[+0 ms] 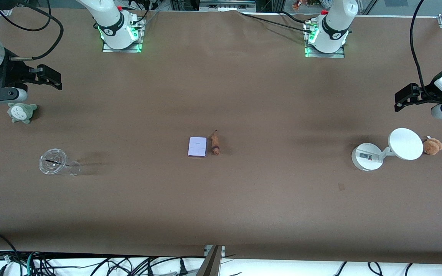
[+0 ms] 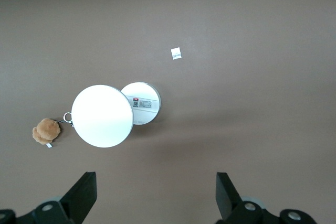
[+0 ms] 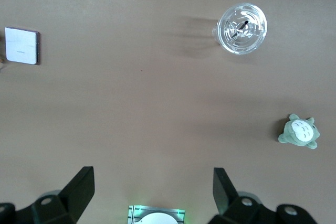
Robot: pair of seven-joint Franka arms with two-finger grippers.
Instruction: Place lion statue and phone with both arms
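Observation:
The phone (image 1: 197,147), a flat pale lavender slab, lies at the middle of the table. The lion statue (image 1: 215,143), a tiny slender brown figurine, lies right beside it on the side toward the left arm's end. The right wrist view shows the phone (image 3: 22,45) at its edge. My right gripper (image 1: 57,81) (image 3: 152,192) hangs open and empty over the right arm's end of the table. My left gripper (image 1: 398,100) (image 2: 156,195) hangs open and empty over the left arm's end, close to the white stand. Both are well away from the phone and the statue.
A white round-based stand with a disc (image 1: 405,143) (image 2: 101,115) and an orange-brown plush (image 1: 432,146) (image 2: 46,130) sit at the left arm's end. A clear lidded cup (image 1: 53,162) (image 3: 242,28) and a grey-green plush (image 1: 22,112) (image 3: 298,131) sit at the right arm's end. A small white scrap (image 2: 176,53) lies beside the stand.

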